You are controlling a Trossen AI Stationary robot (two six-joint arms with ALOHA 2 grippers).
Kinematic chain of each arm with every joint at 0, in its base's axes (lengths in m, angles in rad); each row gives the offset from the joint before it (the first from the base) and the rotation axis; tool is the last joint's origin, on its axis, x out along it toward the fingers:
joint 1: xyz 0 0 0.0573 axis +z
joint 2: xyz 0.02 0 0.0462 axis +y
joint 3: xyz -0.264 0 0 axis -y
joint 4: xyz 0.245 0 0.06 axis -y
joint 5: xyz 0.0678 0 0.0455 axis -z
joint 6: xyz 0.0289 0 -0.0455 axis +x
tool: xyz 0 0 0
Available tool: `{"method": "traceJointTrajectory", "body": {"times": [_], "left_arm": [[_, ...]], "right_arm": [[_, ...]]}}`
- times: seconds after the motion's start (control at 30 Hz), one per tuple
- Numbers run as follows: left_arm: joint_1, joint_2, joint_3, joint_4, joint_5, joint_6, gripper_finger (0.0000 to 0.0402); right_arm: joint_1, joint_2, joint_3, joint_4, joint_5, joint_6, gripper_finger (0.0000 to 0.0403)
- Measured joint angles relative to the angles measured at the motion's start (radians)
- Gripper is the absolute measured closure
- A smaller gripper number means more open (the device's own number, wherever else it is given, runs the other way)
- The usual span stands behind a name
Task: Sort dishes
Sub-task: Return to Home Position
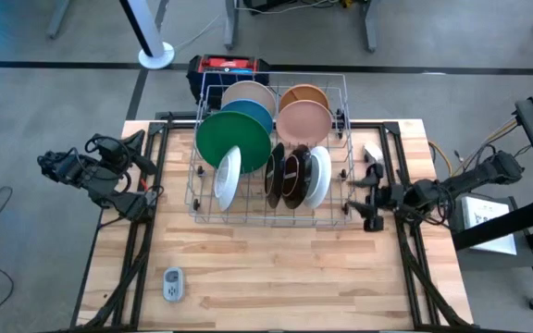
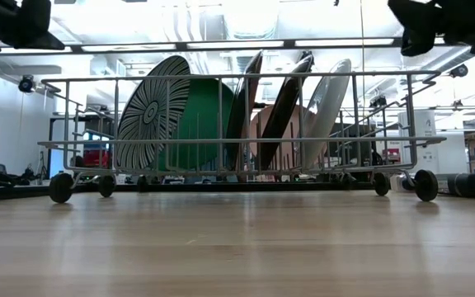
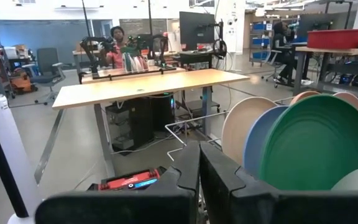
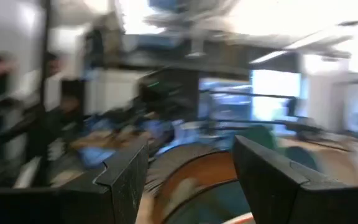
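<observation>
High view first: every dish on show is slotted on edge in the silver wire dish rack at the back middle of the wooden table. The large round green plate leans in the left lane, with a blue plate and a cream plate behind it. A pink plate and a tan bowl fill the right lane. Up front stand the striped round plate, two dark brown plates and a white plate. The wires keep each one upright and apart.

The left gripper sits off the rack's left side, apart from it. Its fingers are pressed together with nothing between them, as the left wrist view shows. The right gripper hangs just beside the rack's right end, and its jaws are part open and hold nothing.

Both effectors are clear of the wires, so to my eye the sorting is done and this is the retreat to rest. The watch-out is the right arm, which sits near enough to clip the rack.

A small grey gadget lies alone near the table's front left
</observation>
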Motion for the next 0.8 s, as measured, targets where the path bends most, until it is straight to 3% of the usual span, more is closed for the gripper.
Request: {"method": "traceJointTrajectory", "body": {"times": [0.1, 0.17, 0.4, 0.6, 0.8], "left_arm": [[0.0, 0.0, 0.0, 0.0, 0.0, 0.0, 0.0401], [0.0, 0.0, 0.0, 0.0, 0.0, 0.0, 0.0401], [0.0, 0.0, 0.0, 0.0, 0.0, 0.0, 0.0401], [0.0, 0.0, 0.0, 0.0, 0.0, 0.0, 0.0401], [0.0, 0.0, 0.0, 0.0, 0.0, 0.0, 0.0401]], "right_arm": [[-0.054, -0.096, -0.001, -0.167, -0.243, -0.006, 0.0173], [-0.096, -0.149, 0.0, -0.254, -0.338, -0.006, 0.017], [-0.195, -0.323, -0.001, -0.467, -0.361, 0.049, 0.0164], [-0.222, -0.458, -0.001, -0.636, -0.523, 0.032, 0.0165], [-0.227, -0.543, -0.001, -0.738, -0.542, 0.023, 0.0175]]}}
